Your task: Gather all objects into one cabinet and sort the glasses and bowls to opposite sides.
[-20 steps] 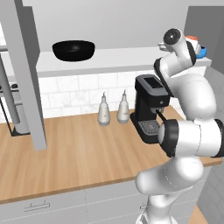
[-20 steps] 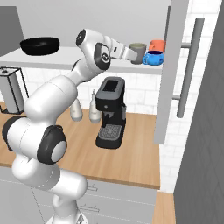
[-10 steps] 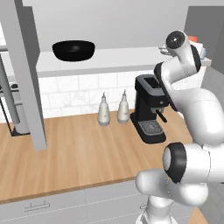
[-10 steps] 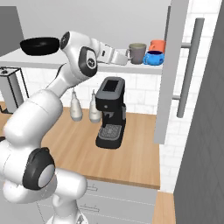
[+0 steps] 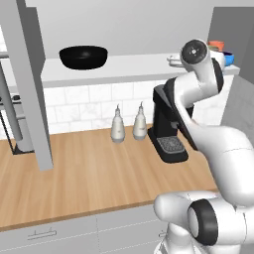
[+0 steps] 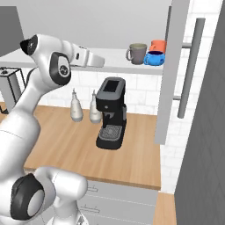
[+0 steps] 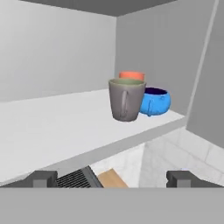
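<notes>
At the right end of the cabinet's pale shelf a grey-green cup stands with a salmon-red glass behind it and a small blue bowl beside it. The red glass and the blue bowl peek out behind the arm. On the shelf's left end sits a wide black bowl. My gripper hovers at the shelf's front edge, left of the cup and apart from it, open with nothing between its fingertips.
A black coffee machine and two white bottles stand on the wooden counter below the shelf. Open cabinet doors hang at the left and at the right, the right one with a long handle.
The hand has drawn back leftwards along the shelf edge, away from the cup. Its jaws stay open. The cup, glass and bowls have not moved.
</notes>
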Controlling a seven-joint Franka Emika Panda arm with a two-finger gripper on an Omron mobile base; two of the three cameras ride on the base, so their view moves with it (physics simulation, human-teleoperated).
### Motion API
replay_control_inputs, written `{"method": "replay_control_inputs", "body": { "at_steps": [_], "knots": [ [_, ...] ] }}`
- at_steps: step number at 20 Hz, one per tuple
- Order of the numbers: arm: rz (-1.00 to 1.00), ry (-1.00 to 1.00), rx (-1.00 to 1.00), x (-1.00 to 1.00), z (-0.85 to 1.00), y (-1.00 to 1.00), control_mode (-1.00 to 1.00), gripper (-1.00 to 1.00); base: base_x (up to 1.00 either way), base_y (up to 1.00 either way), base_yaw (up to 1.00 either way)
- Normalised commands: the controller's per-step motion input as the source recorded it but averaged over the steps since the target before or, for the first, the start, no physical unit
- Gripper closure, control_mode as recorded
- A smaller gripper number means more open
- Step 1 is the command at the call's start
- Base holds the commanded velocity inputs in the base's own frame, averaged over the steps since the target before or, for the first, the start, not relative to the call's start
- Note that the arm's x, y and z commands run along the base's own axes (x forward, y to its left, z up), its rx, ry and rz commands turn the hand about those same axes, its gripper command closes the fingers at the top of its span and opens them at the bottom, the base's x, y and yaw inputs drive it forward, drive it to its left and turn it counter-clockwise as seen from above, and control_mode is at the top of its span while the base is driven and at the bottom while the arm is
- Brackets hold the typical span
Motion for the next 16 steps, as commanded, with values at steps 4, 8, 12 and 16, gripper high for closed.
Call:
{"method": "replay_control_inputs", "body": {
  "at_steps": [4,8,12,16],
  "knots": [
    [0.31,0.07,0.01,-0.73,0.28,0.61,-1.0,-1.0,0.0,0.0,0.0],
    [0.33,0.01,0.02,-0.98,0.06,0.36,-1.0,-1.0,0.0,0.0,0.0],
    [0.21,0.0,0.01,-1.0,0.04,0.04,-1.0,-1.0,0.0,0.0,0.0],
    [0.06,0.0,0.04,-1.0,0.02,0.0,-1.0,-1.0,0.0,0.0,0.0]
  ]
}}
